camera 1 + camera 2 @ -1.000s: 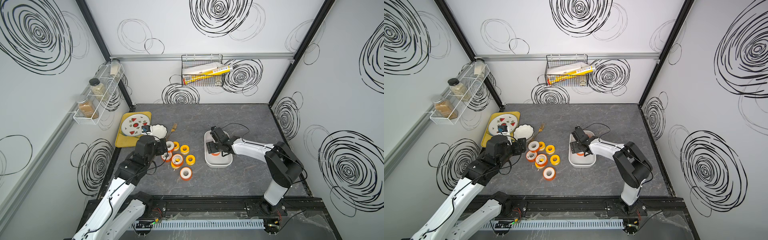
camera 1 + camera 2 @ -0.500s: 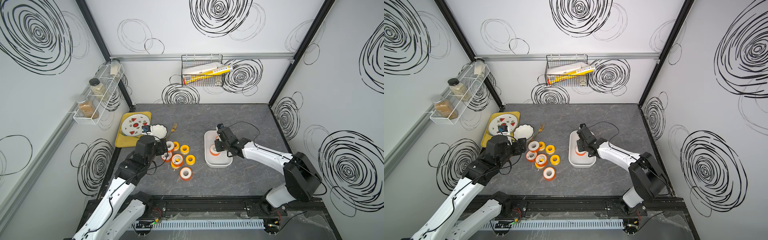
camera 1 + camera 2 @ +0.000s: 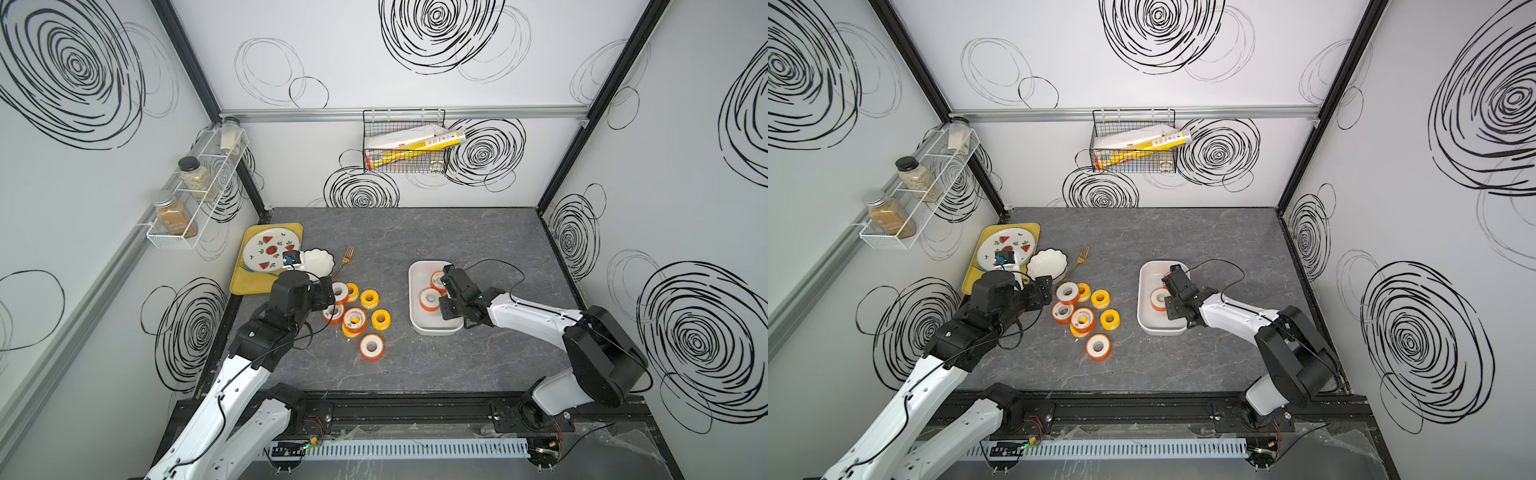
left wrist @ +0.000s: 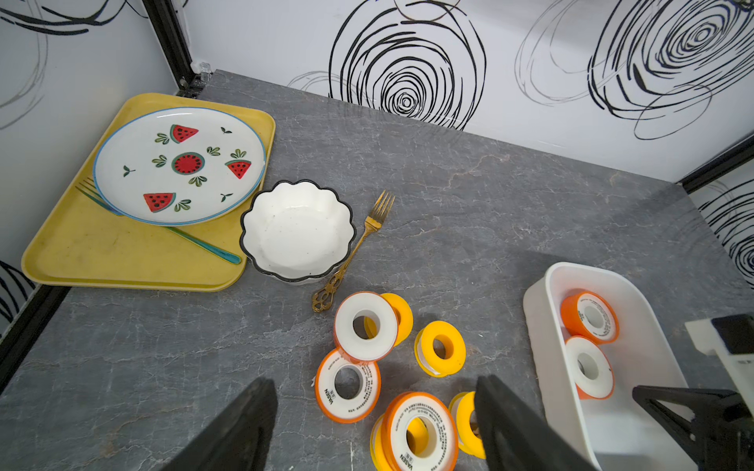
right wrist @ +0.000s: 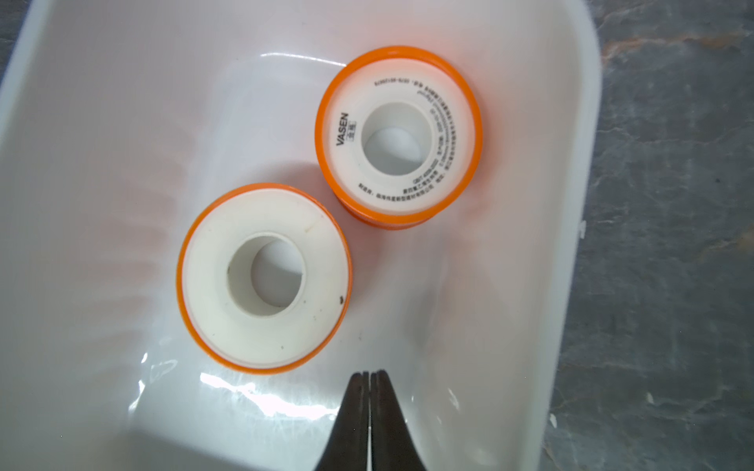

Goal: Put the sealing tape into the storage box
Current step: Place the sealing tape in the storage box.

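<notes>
The storage box (image 3: 432, 329) (image 3: 1144, 291) is a white low-walled tub right of the table's centre. Two orange-flanged spools of sealing tape (image 5: 264, 277) (image 5: 398, 134) lie flat inside it, also visible in a top view (image 3: 429, 299). My right gripper (image 5: 369, 373) (image 3: 444, 311) hangs over the box's near part, shut on nothing, its tips just beside the unlabelled spool. Several more orange and yellow spools (image 3: 354, 321) (image 4: 347, 383) lie clustered on the table to the box's left. My left gripper (image 4: 375, 383) (image 3: 326, 294) is open above that cluster's left side, holding nothing.
A white scalloped bowl (image 4: 298, 230) and a gold fork (image 4: 355, 253) lie just behind the loose spools. A yellow tray (image 4: 102, 261) with a watermelon plate (image 4: 179, 163) fills the back left corner. The left wall carries a spice rack (image 3: 187, 199) and the back wall a wire basket (image 3: 405, 141).
My right gripper has gone from open to shut with nothing in it, and its arm has swung out to the right over the box. The left arm has not moved.
</notes>
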### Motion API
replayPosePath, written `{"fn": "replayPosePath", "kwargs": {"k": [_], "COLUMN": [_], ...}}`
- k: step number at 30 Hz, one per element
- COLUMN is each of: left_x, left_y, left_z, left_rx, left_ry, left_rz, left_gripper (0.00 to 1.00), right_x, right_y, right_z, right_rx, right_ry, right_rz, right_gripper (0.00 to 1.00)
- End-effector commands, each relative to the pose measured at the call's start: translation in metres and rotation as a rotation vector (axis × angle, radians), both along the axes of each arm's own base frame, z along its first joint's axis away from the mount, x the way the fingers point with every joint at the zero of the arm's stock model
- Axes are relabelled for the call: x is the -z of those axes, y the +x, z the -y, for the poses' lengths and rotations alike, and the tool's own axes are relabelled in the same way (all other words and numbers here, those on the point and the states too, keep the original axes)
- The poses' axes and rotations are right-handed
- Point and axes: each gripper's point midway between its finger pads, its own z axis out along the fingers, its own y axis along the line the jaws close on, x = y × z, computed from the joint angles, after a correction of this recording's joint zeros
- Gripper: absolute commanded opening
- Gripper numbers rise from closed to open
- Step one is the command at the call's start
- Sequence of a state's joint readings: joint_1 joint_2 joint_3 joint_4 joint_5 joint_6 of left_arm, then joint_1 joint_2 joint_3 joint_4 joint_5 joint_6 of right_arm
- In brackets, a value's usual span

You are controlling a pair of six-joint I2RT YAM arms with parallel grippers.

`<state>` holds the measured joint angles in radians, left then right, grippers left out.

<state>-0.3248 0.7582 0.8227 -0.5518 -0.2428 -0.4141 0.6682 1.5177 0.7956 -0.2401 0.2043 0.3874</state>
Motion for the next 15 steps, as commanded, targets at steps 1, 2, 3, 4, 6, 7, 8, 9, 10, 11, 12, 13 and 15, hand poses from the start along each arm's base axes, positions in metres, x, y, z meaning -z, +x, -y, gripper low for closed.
{"fn": "replayPosePath", "kwargs": {"k": [1, 2, 3, 4, 6, 7, 8, 9, 10, 11, 12, 13, 15], "left_x": [-0.006, -0.005, -0.006, -0.005, -0.004, -0.004, -0.004, -0.004, -0.004, -0.004, -0.004, -0.004, -0.004], "left_y": [0.003, 0.004, 0.004, 0.004, 0.004, 0.004, 0.004, 0.004, 0.004, 0.004, 0.004, 0.004, 0.004], "left_z": [0.0, 0.0, 0.0, -0.001, -0.001, -0.001, -0.001, 0.0, 0.0, -0.001, 0.0, 0.0, -0.001], "left_rx": [0.004, 0.004, 0.003, 0.0, 0.0, -0.001, 0.001, 0.002, 0.002, 0.001, 0.003, 0.003, 0.003], "left_ry": [-0.004, -0.004, -0.002, -0.002, 0.0, 0.001, 0.0, -0.001, -0.001, -0.001, -0.002, -0.001, 0.0], "left_rz": [0.035, 0.034, 0.034, 0.031, 0.027, 0.027, 0.028, 0.028, 0.029, 0.027, 0.029, 0.028, 0.027], "left_gripper": [0.83, 0.83, 0.83, 0.83, 0.83, 0.83, 0.83, 0.83, 0.83, 0.83, 0.83, 0.83, 0.83], "right_x": [0.001, 0.001, 0.002, 0.003, 0.007, 0.009, 0.01, 0.011, 0.011, 0.012, 0.012, 0.012, 0.011], "right_y": [0.001, 0.001, 0.003, 0.003, 0.005, 0.005, 0.006, 0.006, 0.007, 0.008, 0.008, 0.009, 0.012], "right_z": [-0.008, -0.012, -0.014, -0.015, -0.015, -0.016, -0.017, -0.018, -0.019, -0.021, -0.022, -0.023, -0.026], "right_rx": [-0.034, -0.046, -0.049, -0.05, -0.048, -0.05, -0.053, -0.056, -0.058, -0.061, -0.064, -0.067, -0.07], "right_ry": [0.03, 0.049, 0.053, 0.051, 0.044, 0.042, 0.042, 0.041, 0.042, 0.044, 0.045, 0.047, 0.051], "right_rz": [-0.032, -0.04, -0.044, -0.049, -0.057, -0.064, -0.069, -0.074, -0.073, -0.075, -0.076, -0.078, -0.076], "right_gripper": [0.09, 0.09, 0.09, 0.09, 0.09, 0.09, 0.09, 0.09, 0.09, 0.09, 0.09, 0.09, 0.09]}}
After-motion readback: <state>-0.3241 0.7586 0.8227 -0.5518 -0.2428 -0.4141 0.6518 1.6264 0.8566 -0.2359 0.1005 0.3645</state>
